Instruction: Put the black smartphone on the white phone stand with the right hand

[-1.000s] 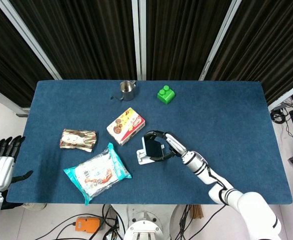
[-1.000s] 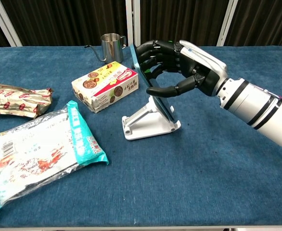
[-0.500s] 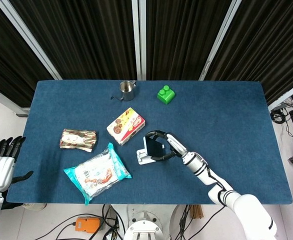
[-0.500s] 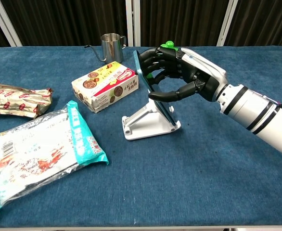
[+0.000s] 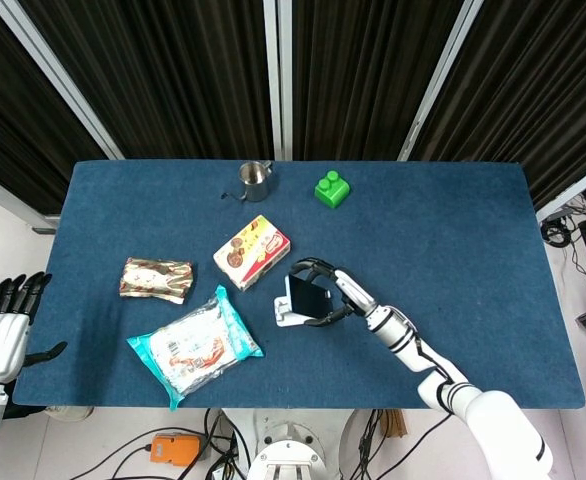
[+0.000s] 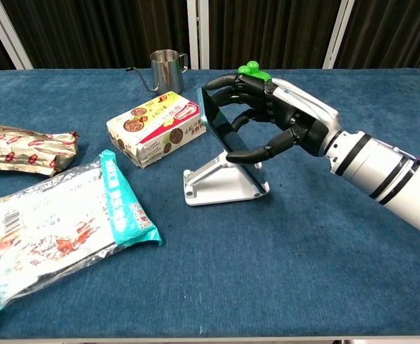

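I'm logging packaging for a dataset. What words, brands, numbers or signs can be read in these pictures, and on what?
No text can be read for certain.
Snack box: printed words on top and side, too small and blurred to read.
Blue-edged packet: a barcode and small print, illegible.
Foil packet: pattern only, no legible text.
Steel cup, green block, stand, phone: no markings visible.

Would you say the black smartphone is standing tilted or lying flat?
Tilted: the black smartphone leans back against the white phone stand, the right hand gripping its edges. Whether it is fully seated, cannot tell.
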Tool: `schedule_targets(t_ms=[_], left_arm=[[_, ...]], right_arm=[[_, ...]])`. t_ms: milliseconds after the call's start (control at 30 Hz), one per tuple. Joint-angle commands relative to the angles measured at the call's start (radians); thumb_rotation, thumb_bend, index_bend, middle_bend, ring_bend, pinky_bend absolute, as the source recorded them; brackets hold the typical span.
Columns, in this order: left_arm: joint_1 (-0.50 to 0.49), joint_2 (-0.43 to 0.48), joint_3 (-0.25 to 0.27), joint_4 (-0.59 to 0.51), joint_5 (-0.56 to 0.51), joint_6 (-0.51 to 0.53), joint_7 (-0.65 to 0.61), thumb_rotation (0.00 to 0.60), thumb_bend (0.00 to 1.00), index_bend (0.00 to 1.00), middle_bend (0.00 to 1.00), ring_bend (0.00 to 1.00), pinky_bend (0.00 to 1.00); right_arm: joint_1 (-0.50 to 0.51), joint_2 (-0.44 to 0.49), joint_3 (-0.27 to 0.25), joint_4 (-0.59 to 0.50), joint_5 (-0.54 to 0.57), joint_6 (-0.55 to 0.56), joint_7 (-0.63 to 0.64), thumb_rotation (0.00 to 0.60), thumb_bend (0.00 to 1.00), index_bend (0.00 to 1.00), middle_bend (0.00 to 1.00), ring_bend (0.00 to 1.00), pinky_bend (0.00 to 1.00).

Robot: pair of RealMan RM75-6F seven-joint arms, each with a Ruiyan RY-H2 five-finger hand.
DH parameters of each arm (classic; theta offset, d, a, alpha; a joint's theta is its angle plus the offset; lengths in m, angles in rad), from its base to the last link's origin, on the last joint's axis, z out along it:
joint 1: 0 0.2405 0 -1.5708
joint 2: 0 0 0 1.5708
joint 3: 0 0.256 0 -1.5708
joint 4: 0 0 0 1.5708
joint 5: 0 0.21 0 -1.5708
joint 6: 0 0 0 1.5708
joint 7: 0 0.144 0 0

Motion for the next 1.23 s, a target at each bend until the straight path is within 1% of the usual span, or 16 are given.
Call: schedule_targets(t_ms=[33, 167, 233, 300, 367, 433, 467, 533, 567, 633, 667, 767, 833, 967, 1100, 1233], left_arm=[[0.000, -0.001, 0.001, 0.002, 0.001, 0.001, -0.001, 0.600, 0.02, 0.06, 0.06, 0.00, 0.00], [0.000, 0.003, 0.002, 0.003, 0.004, 0.001, -0.004, 0.600, 0.02, 0.06, 0.06, 0.00, 0.00], [0.000, 0.005, 0.001, 0.003, 0.004, 0.001, -0.006, 0.600, 0.02, 0.06, 0.06, 0.00, 0.00], [-0.001, 0.009, 0.001, 0.003, 0.005, 0.000, -0.008, 0.600, 0.02, 0.06, 0.06, 0.00, 0.00], [-0.001, 0.012, 0.000, 0.003, 0.004, -0.001, -0.012, 0.600, 0.02, 0.06, 0.06, 0.00, 0.00], [-0.001, 0.017, -0.001, 0.002, 0.000, -0.002, -0.018, 0.600, 0.02, 0.06, 0.06, 0.00, 0.00], [0.000, 0.018, -0.002, 0.004, -0.002, -0.002, -0.023, 0.600, 0.02, 0.06, 0.06, 0.00, 0.00], [0.002, 0.019, -0.002, 0.008, -0.005, -0.001, -0.030, 0.600, 0.02, 0.06, 0.06, 0.00, 0.00], [0.003, 0.019, -0.003, 0.011, -0.006, 0.001, -0.035, 0.600, 0.02, 0.06, 0.06, 0.00, 0.00], [0.006, 0.018, -0.004, 0.017, -0.008, 0.005, -0.043, 0.600, 0.02, 0.06, 0.06, 0.00, 0.00], [0.009, 0.017, -0.005, 0.021, -0.009, 0.010, -0.049, 0.600, 0.02, 0.06, 0.06, 0.00, 0.00], [0.021, 0.012, -0.006, 0.030, -0.017, 0.023, -0.065, 0.600, 0.02, 0.06, 0.06, 0.00, 0.00], [0.029, 0.008, -0.006, 0.036, -0.020, 0.035, -0.076, 0.600, 0.02, 0.06, 0.06, 0.00, 0.00], [0.048, 0.003, 0.000, 0.037, -0.013, 0.058, -0.101, 0.600, 0.02, 0.06, 0.06, 0.00, 0.00], [0.069, -0.003, 0.009, 0.033, -0.005, 0.084, -0.107, 0.600, 0.02, 0.06, 0.06, 0.00, 0.00], [0.080, -0.009, 0.017, 0.029, 0.006, 0.098, -0.105, 0.600, 0.02, 0.06, 0.06, 0.00, 0.00]], right_arm=[[-0.003, 0.002, -0.004, 0.004, -0.002, 0.007, -0.009, 0.600, 0.07, 0.16, 0.26, 0.14, 0.30], [-0.010, 0.026, -0.015, -0.002, -0.017, 0.045, -0.037, 0.600, 0.06, 0.02, 0.16, 0.02, 0.13], [-0.013, 0.052, -0.016, -0.014, -0.023, 0.075, -0.057, 0.600, 0.06, 0.00, 0.14, 0.00, 0.09], [-0.019, 0.096, -0.011, -0.037, -0.026, 0.116, -0.101, 0.600, 0.06, 0.00, 0.13, 0.00, 0.07], [-0.033, 0.149, 0.003, -0.076, -0.017, 0.157, -0.149, 0.600, 0.08, 0.02, 0.13, 0.02, 0.08], [-0.058, 0.235, 0.021, -0.144, 0.006, 0.169, -0.258, 0.600, 0.13, 0.05, 0.13, 0.03, 0.10], [-0.077, 0.304, 0.021, -0.205, 0.019, 0.151, -0.347, 0.600, 0.17, 0.07, 0.13, 0.03, 0.11], [-0.114, 0.425, 0.029, -0.344, 0.060, 0.114, -0.518, 0.600, 0.18, 0.07, 0.13, 0.03, 0.11], [-0.144, 0.513, 0.032, -0.460, 0.091, 0.092, -0.640, 0.600, 0.18, 0.07, 0.13, 0.03, 0.11], [-0.192, 0.649, 0.032, -0.656, 0.149, 0.060, -0.812, 0.600, 0.18, 0.06, 0.13, 0.03, 0.11], [-0.225, 0.734, 0.029, -0.780, 0.193, 0.042, -0.909, 0.600, 0.18, 0.06, 0.13, 0.02, 0.10], [-0.304, 0.904, 0.016, -1.018, 0.292, 0.028, -1.057, 0.600, 0.18, 0.02, 0.11, 0.00, 0.07], [-0.359, 0.973, 0.006, -1.102, 0.332, 0.047, -1.085, 0.600, 0.18, 0.00, 0.08, 0.00, 0.04], [-0.452, 1.040, -0.026, -1.161, 0.365, 0.064, -1.046, 0.600, 0.18, 0.00, 0.03, 0.00, 0.00], [-0.521, 1.061, -0.048, -1.162, 0.365, 0.071, -0.980, 0.600, 0.18, 0.00, 0.01, 0.00, 0.00], [-0.562, 1.051, -0.037, -1.136, 0.348, 0.095, -0.945, 0.600, 0.18, 0.00, 0.01, 0.00, 0.00]])
